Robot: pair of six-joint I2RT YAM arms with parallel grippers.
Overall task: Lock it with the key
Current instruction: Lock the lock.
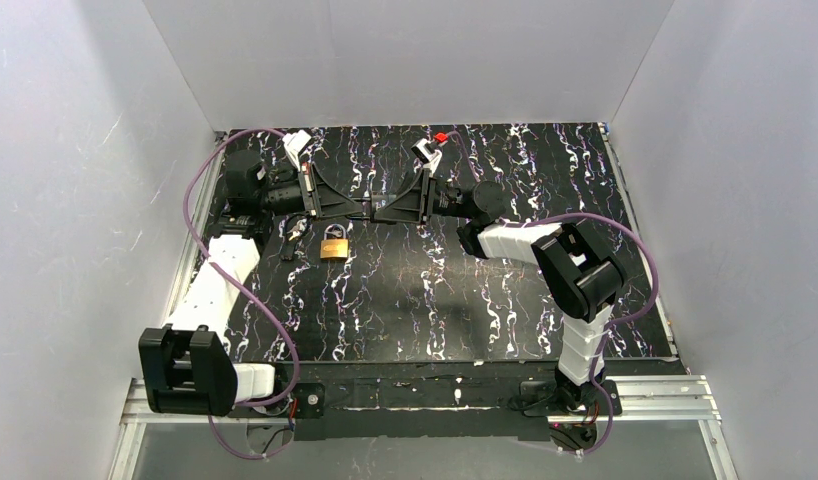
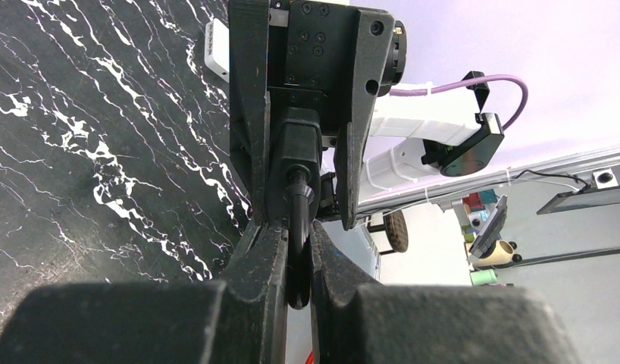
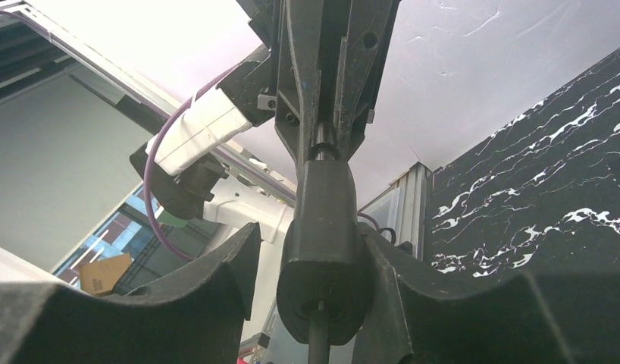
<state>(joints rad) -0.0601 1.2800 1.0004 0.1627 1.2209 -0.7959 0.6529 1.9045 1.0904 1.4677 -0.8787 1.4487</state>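
**Both arms on the black padlock; brass padlock lies on the table**

We see the two arms reaching in from either side and meeting tip to tip over the far middle of the table [image 1: 435, 300], which has a black top with white veins.

The left gripper [image 2: 295, 250] is closed narrow. Its fingers [image 2: 254, 258] pinch the dark curved shackle [image 2: 298, 227] of a small black padlock [image 3: 322, 227], and we see no gap on either side of the bar.

The right gripper [image 3: 314, 250] stands around the body of that same black padlock from the opposite end. Its fingers [image 3: 383, 273] are parted wider than the body. In its own wrist view one finger lies against the body, while a strip of bright background shows between the body and the other finger. The left wrist view shows the same thing: one side touching, a small gap on the other. So we read this grip as loose, not clamped.

A thin dark pin [image 3: 319, 350] sticks out of the end of the body nearest the right wrist camera. We cannot tell whether it is a key.

The brass padlock [image 1: 333, 246] lies flat on the table, below and slightly left of the meeting grippers and apart from both. It is near the left arm's forearm, with its silver shackle pointing toward the far wall. Just to its left sits a small shiny thing [image 1: 299, 230], too small for us to make out.
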